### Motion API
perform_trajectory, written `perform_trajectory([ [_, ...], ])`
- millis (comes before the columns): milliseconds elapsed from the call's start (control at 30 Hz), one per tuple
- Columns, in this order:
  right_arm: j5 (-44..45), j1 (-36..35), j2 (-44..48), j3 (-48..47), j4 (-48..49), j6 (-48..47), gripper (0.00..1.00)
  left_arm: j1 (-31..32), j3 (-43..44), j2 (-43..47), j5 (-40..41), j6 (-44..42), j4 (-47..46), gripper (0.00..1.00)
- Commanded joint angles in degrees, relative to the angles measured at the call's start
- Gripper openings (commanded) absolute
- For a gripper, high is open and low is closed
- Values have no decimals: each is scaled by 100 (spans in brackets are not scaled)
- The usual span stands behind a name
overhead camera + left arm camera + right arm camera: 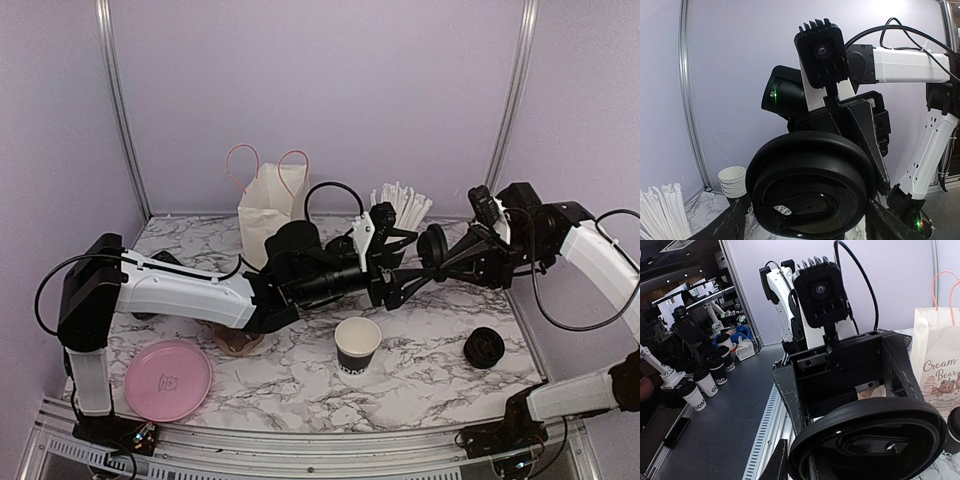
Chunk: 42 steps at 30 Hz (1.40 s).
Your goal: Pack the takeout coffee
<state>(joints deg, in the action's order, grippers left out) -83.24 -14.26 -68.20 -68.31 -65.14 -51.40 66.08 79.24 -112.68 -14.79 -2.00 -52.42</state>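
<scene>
Above the middle of the marble bench (300, 392), your two arms meet head-on: your right hand (446, 254), reaching in from the right of the overhead frame, is clamped on the round black lid (432, 244) and holds it on edge in the air, its face turned toward your left hand (408, 264). From the left wrist, the lid fills the lower centre of the frame, with the left hand's fingers (734, 224) spread wide at the bottom corners, one on either side of it; whether they touch its rim cannot be told. The takeout cup (358, 346), black with white lettering near its base, stands upright and uncovered on the bench at lower centre of the overhead frame, below both hands and apart from them. A second round black lid (483, 347) lies on the bench to the right of the cup. At the back, a white paper bag (268, 212) with pink handles stands left of centre, and a bunch of white straws (402, 204) rises further right, behind the hands. A pink plate (168, 378) sits at lower left, and a stack of cream-lined cups (733, 181) shows at lower left of the left-wrist view
</scene>
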Motion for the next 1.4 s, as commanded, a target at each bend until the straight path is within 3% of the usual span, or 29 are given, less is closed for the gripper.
perform_trajectory([
  [0, 3, -53, 80, -15, 76, 72, 13, 36, 288, -147, -39, -15, 121, 80],
  [100, 16, -51, 71, -26, 96, 94, 13, 36, 294, -156, -156, -2, 136, 79],
  [233, 57, -50, 70, -15, 124, 130, 14, 35, 302, -158, -218, 17, 145, 85],
  [467, 136, -53, 103, 13, 174, 206, 16, 36, 325, -145, -244, -15, 258, 75],
  [533, 207, -55, 129, 3, 325, 433, 23, 32, 278, -93, -154, 17, 280, 74],
  [667, 1009, -25, 176, -313, 177, 483, 46, 25, -25, 285, 38, -9, 692, 75],
  [767, 1537, -5, 275, -425, 85, 393, 55, 24, -339, 739, 242, -136, 1429, 75],
  [933, 1840, 101, 576, 45, 286, 339, 62, 20, -631, 1463, 764, -152, 3292, 74],
  [1067, 3175, 108, 825, 897, 1922, 1781, 61, 17, -46, 1527, 1790, -49, 5718, 74],
  [1200, 4485, 108, 981, 1385, 2992, 2384, 60, 18, 136, 1577, 1904, 140, 6859, 73],
  [1367, 4089, 108, 522, 1308, 2888, 2521, 59, 18, 521, 1455, 1945, 450, 7665, 73],
])
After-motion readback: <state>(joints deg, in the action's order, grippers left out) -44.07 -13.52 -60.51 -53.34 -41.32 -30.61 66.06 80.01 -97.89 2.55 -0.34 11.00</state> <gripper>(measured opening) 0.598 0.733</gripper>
